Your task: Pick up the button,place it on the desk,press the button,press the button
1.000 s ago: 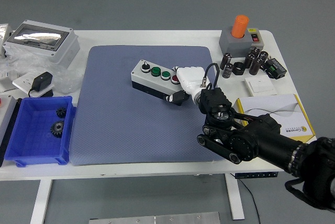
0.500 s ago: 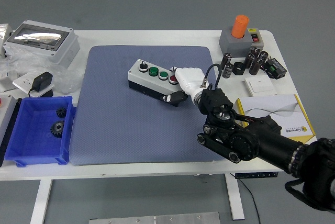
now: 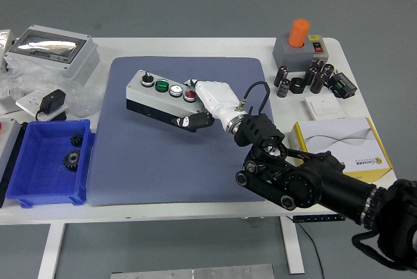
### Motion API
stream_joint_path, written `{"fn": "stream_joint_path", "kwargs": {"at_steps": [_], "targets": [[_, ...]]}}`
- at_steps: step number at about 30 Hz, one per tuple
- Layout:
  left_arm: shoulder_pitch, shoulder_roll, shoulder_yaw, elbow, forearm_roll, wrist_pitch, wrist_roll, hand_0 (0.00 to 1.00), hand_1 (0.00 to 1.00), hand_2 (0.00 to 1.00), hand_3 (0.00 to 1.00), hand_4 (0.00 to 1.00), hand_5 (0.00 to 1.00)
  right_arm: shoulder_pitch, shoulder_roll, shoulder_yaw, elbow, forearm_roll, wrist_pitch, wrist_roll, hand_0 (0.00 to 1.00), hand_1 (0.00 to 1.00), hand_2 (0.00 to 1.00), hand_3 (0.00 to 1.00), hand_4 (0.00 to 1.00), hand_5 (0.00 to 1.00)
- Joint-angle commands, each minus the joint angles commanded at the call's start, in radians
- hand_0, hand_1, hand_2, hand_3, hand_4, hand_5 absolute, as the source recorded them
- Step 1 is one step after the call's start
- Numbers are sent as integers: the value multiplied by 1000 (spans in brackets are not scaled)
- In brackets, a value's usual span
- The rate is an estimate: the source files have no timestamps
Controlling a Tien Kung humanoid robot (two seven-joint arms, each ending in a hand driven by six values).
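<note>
Grey button box point(image 3: 158, 95) slants upper-left to lower-right.

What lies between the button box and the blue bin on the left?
In the head view, only bare blue-grey mat and a strip of white table lie between the button box and the blue bin; nothing stands there.

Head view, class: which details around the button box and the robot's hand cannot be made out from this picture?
- Button box: whether it rests on the grey mat or is lifted; the high viewpoint hides its underside.
- Right hand: its fingers at the box's right end, partly covered by its own white shell.
- Button labels: too small.
- Left arm: outside the picture.
- Blue bin: two small gears inside, teeth too small to count.
</note>
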Motion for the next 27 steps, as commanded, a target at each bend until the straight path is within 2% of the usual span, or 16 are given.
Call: {"fn": "stream_joint_path", "kwargs": {"at_steps": [5,8,11,19,27], "targets": [[2,-4,0,1,-2,2,-3,672,683,674,812,770,586,-24,-64,-27,84,-55,-7,86,13,199,274,306,151,2],[2,-6,-3,3,1,3,-9,672,684,674,812,767,593,-35,-98,-34,122,-120,4,100,15,199,271,303,154,2],[2,-8,-7,5,6,2,-15,672,684,674,812,767,593,-47,-119,-33,131,-188,13,101,15,199,271,303,154,2],[2,-13,-10,7,10,2,-20,673,683,674,812,765,603,-81,-143,-26,121,-276,33,60,18,202,269,302,158,2],[-1,-16,-13,8,15,1,-24,673,685,675,812,761,618,-99,-152,-48,112,-272,44,78,24,202,267,303,161,2]]}}
